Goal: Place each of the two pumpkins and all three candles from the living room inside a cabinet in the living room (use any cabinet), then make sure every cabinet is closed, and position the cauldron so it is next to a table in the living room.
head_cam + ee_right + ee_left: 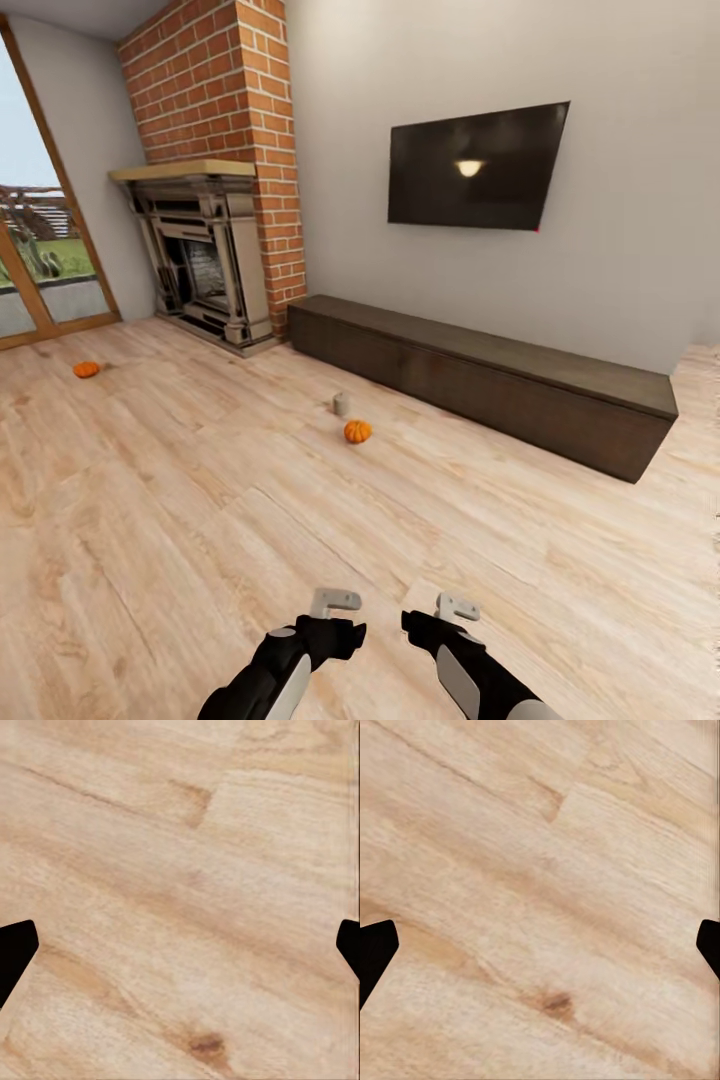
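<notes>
From the head view, one pumpkin [357,431] lies on the wood floor [200,520] just beside a candle [341,404], near the closed cabinet [480,385]; another pumpkin [86,369] sits well apart by the window. Both arms hang low, likely for travel. In each wrist view, the left pincer [540,945] and right pincer [180,945] are spread, empty above bare floor.

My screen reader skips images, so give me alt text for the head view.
Two pumpkins and a candle sit on the wood floor before a closed cabinet, brick fireplace and wall TV. The left gripper and right gripper hang low, empty.
</notes>
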